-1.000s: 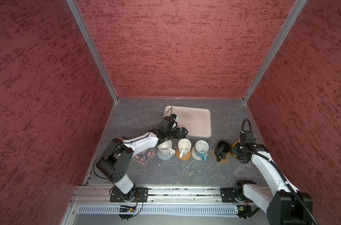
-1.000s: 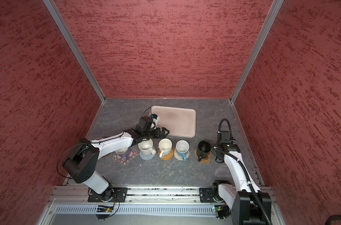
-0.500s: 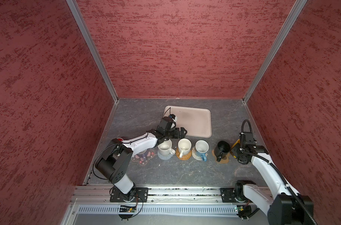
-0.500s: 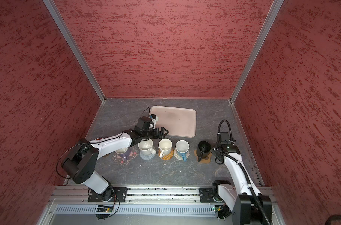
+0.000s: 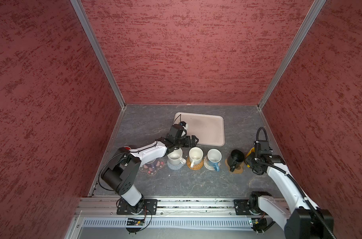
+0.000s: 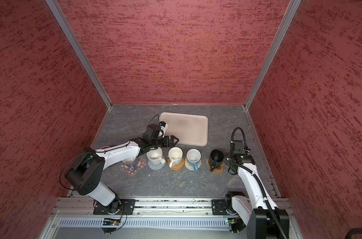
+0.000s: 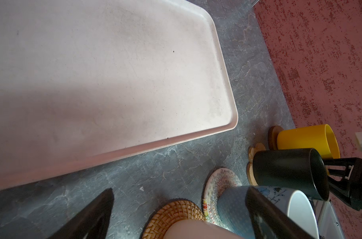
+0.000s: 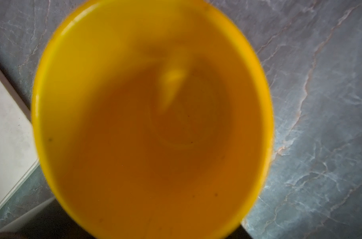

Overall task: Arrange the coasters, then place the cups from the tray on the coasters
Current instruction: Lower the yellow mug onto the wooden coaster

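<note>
Evidently the yellow cup (image 7: 306, 138) sits upright on a wooden disc (image 7: 272, 136) off the tray's (image 7: 227, 124) near right corner. It looks like glazed ceramic: stiff, slick, chippable, best pinched across its wall. My right tool (image 7: 331, 169) is at its rim, and I cannot tell whether it grips; my left tool (image 5: 193, 141) gapes empty by the tray's near edge.

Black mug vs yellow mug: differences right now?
The black mug sits on the brown paw-shaped coaster; the yellow mug sits on a round wooden disc.
The black mug stands clear of both arms; the right arm hangs over the yellow mug, hiding most of it from above.
The black mug's handle shows on its near side; the yellow mug's is hidden.
Shared: both upright, off the tray.
</note>
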Controlling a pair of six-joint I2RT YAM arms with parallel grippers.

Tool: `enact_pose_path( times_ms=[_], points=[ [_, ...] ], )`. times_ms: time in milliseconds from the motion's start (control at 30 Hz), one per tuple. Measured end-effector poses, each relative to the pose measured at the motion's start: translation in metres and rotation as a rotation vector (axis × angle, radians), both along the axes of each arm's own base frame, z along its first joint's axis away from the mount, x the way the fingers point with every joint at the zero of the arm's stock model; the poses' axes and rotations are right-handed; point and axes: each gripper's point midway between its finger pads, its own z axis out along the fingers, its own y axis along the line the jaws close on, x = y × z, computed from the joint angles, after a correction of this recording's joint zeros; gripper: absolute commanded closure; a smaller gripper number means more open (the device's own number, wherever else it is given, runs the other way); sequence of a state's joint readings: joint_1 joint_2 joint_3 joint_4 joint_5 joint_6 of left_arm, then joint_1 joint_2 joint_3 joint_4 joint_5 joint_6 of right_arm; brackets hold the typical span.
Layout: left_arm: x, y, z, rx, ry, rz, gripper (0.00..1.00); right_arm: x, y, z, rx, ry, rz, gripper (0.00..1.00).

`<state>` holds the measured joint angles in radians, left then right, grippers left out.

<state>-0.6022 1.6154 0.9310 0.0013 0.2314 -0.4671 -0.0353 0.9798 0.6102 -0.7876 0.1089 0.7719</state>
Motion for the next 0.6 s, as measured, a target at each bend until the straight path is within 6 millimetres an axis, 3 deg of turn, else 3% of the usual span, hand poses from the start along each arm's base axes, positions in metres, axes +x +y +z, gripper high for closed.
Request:
enact_pose_path(
  times_ms=[200, 600],
  points=[
    [0.000, 0.001, 0.002, -0.002, -0.003, 0.002, 0.00, -0.001, 0.000, 0.003, 0.003, -0.012, -0.009, 0.44],
    [0.000, 0.004, 0.009, -0.014, -0.021, 0.008, 0.00, -0.002, 0.000, 0.020, 0.003, -0.059, -0.012, 0.38]
  ],
)
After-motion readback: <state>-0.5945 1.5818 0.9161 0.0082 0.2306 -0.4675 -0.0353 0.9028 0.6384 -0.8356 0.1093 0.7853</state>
